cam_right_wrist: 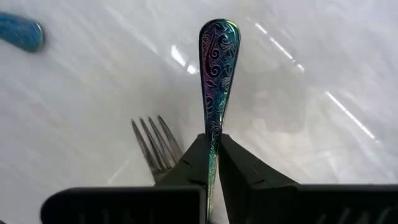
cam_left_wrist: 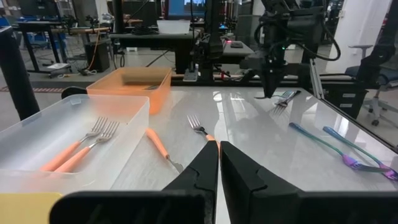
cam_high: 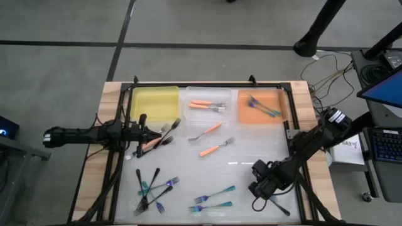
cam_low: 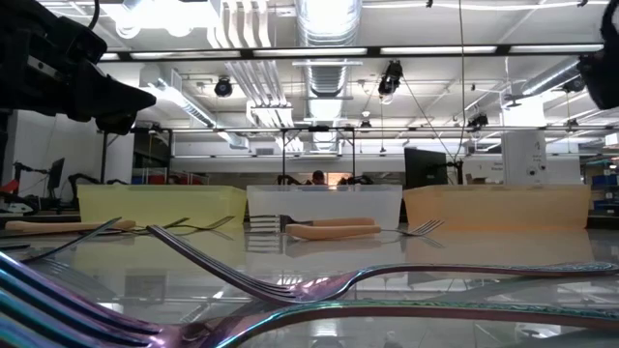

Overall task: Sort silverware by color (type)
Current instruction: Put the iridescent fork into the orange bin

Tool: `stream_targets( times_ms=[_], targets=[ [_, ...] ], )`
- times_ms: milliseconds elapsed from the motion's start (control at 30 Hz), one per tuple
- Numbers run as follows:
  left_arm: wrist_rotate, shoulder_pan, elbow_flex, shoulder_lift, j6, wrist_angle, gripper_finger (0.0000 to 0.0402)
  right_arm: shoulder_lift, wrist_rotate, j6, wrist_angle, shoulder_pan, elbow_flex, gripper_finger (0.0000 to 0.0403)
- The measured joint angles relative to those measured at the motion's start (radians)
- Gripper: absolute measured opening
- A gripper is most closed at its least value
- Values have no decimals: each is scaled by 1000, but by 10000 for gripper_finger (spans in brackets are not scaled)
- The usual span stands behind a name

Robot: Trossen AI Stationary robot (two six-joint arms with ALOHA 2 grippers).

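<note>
My right gripper (cam_high: 257, 191) (cam_right_wrist: 213, 140) hovers over the table's near right part, shut on a fork with a patterned, iridescent blue-green handle (cam_right_wrist: 217, 56). My left gripper (cam_high: 146, 134) (cam_left_wrist: 219, 147) is shut on nothing that shows. It is raised at the table's left side, by an orange fork (cam_high: 152, 144) and black forks (cam_high: 167, 129) lying flat. Two orange forks (cam_high: 208, 131) (cam_high: 217, 149) lie mid-table. Black and teal forks (cam_high: 153, 188) lie crossed near left, and teal ones (cam_high: 213, 198) lie near centre. My right gripper pinches the fork's handle between its two fingers, partway along the handle (cam_right_wrist: 213, 127). The fingers lie along the fork, and the handle's rounded free end (cam_right_wrist: 219, 37) sticks out ahead of the fingertips. The fork's tine end is hidden behind the fingers.
Three trays stand along the far edge: a yellow one (cam_high: 154, 103), a clear one (cam_high: 196, 93) with orange forks, and an orange one (cam_high: 248, 116) with teal forks. A dark frame (cam_high: 207, 85) rims the table. Dark tines (cam_right_wrist: 152, 146) show on the tabletop beside my right fingers.
</note>
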Motion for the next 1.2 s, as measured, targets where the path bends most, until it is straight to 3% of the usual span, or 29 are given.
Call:
stream_targets(
  times_ms=[267, 500, 833, 1033, 1200],
  targets=[
    [0, 0, 0, 0, 0, 0, 0, -29, 93, -115, -81, -68, -1, 9],
    [0, 0, 0, 0, 0, 0, 0, -77, 116, -323, -160, -206, 0, 9],
    [0, 0, 0, 0, 0, 0, 0, -245, 124, -673, -218, -538, 0, 9],
    [0, 0, 0, 0, 0, 0, 0, -325, 203, -908, -223, -775, 1, 9],
    [0, 0, 0, 0, 0, 0, 0, -340, 309, -1223, -201, -946, 1, 11]
  ],
)
